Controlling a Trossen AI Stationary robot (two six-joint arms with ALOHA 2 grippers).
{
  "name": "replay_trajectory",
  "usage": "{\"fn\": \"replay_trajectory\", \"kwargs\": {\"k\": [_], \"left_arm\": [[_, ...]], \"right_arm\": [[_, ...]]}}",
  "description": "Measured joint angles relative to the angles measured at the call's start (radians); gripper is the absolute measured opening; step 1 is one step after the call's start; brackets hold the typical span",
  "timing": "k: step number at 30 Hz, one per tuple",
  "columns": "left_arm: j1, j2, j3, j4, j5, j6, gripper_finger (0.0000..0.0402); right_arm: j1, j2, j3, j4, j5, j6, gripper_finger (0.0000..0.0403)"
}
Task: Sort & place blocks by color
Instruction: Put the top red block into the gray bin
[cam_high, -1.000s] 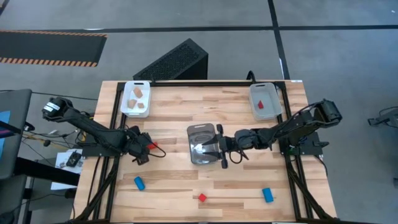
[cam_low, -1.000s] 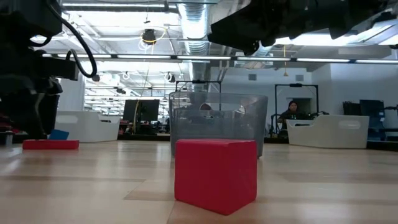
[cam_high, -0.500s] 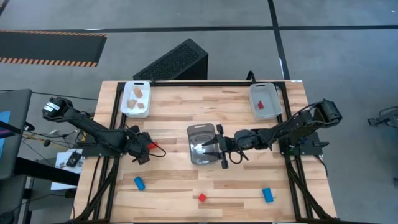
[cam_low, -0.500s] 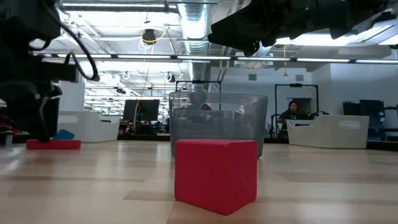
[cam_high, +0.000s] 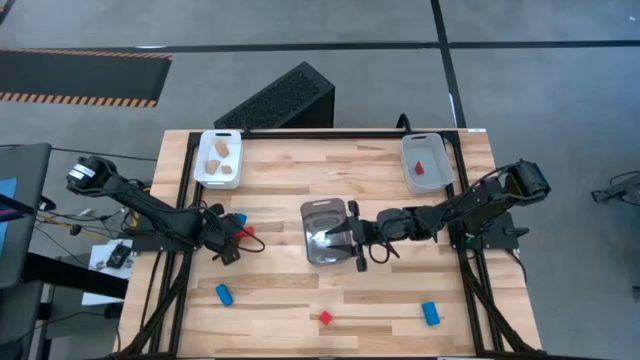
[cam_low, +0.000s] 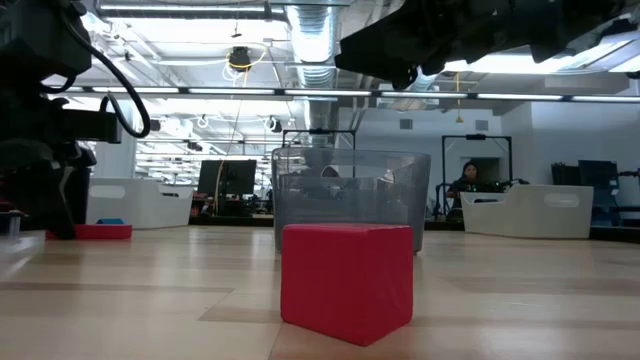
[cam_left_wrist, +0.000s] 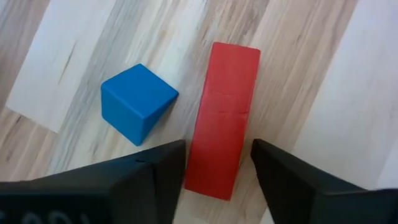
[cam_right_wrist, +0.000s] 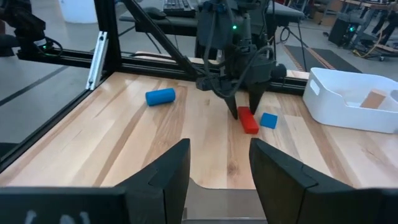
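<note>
Overhead: left gripper (cam_high: 233, 237) sits over long red block (cam_high: 245, 230), right gripper (cam_high: 352, 240) over clear tray (cam_high: 322, 214). Left wrist cam: open fingers straddle red block's end w/o clamping, apparently; blue cube (cam_left_wrist: 138, 102) just beside. Right wrist cam: fingers apart, empty.

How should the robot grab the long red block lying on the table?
Grip the long red wooden block across its narrow width, coming from above. It lies flat, its long sides are bare, and the open left gripper already straddles one end. The small blue cube beside it sits clear.
</note>
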Motion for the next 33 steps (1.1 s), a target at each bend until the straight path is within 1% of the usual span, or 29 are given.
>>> {"fn": "replay_trajectory", "kwargs": {"k": [6,7,10,15,20,23,25,27,30,33], "left_arm": [[0.0,0.0,0.0,0.009,0.007,0.001,0.0082],[0.0,0.0,0.0,0.014,0.001,0.001,0.0073],[-0.001,0.002,0.008,0.021,-0.032,0.0,0.0073],[0.0,0.003,0.055,0.032,-0.142,0.046,0.0073],[-0.014,0.003,0.103,0.058,-0.287,0.107,0.008],[-0.028,0.003,0.114,0.137,-0.366,0.166,0.0075],[-0.03,0.003,0.114,0.249,-0.359,0.244,0.0075],[-0.028,0.003,0.111,0.358,-0.314,0.325,0.0075],[-0.023,0.003,0.11,0.496,-0.246,0.41,0.0081],[-0.013,0.003,0.11,0.598,-0.178,0.449,0.0087]], "right_arm": [[0.001,0.0,0.0,0.0,0.0,0.0,0.0184],[0.001,0.0,0.0,0.0,0.0,0.0,0.0184],[0.0,0.0,0.0,0.0,0.001,0.0,0.0183],[-0.011,0.0,0.0,-0.014,0.001,0.0,0.0183],[-0.034,0.0,0.0,-0.025,0.002,-0.001,0.0176],[-0.051,0.0,0.0,-0.025,0.002,0.0,0.017],[-0.061,0.0,0.0,-0.018,0.002,-0.004,0.0166],[-0.068,0.0,0.0,-0.017,0.002,-0.039,0.0163],[-0.068,0.0,0.0,-0.016,0.002,-0.195,0.0159],[-0.06,0.0,0.012,-0.009,0.002,-0.365,0.0155]]}}
